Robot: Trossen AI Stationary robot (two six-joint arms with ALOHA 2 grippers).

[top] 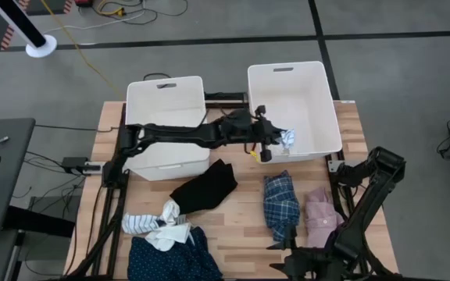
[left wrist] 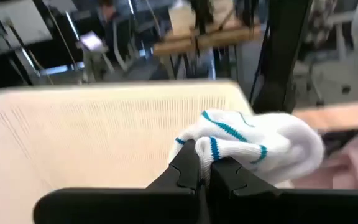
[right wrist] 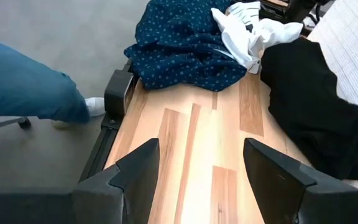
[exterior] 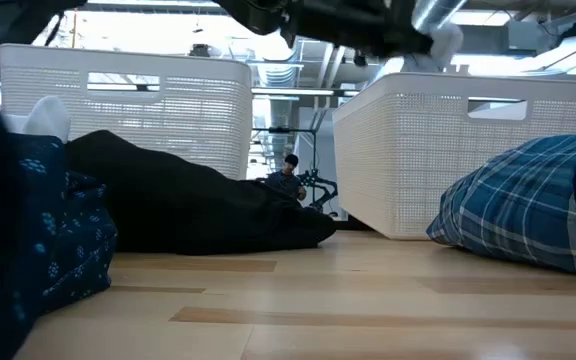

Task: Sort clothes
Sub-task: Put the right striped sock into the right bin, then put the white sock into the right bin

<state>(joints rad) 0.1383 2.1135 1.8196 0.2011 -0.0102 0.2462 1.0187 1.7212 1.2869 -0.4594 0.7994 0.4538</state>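
The left gripper (top: 267, 145) is reaching across the far half of the table (top: 241, 226), hanging over the near left corner of the right-hand white perforated plastic bin (top: 319, 144). Its jaws are pressing fully together on a small white sock with teal stripes (left wrist: 253, 144), which is bunching just beyond the fingertips (left wrist: 194, 163) and hanging above the bin's rim. The left-hand white plastic bin (top: 166, 97) is sitting beside it along the far edge.

The right gripper (right wrist: 201, 163) is waiting well above the table's near edge, towards the right corner, its jaws standing wide apart with nothing between them, over bare wood.

The other clothes are lying across the near half of the table: a black soft garment (top: 204, 187) near the middle, a blue plaid garment (top: 280, 201) to its right, a pale pink garment (top: 320, 212) by the right edge, a navy patterned garment (top: 170, 257) at the near left, with a white garment (top: 170, 232) and a blue-white striped piece (top: 139, 224) touching it.
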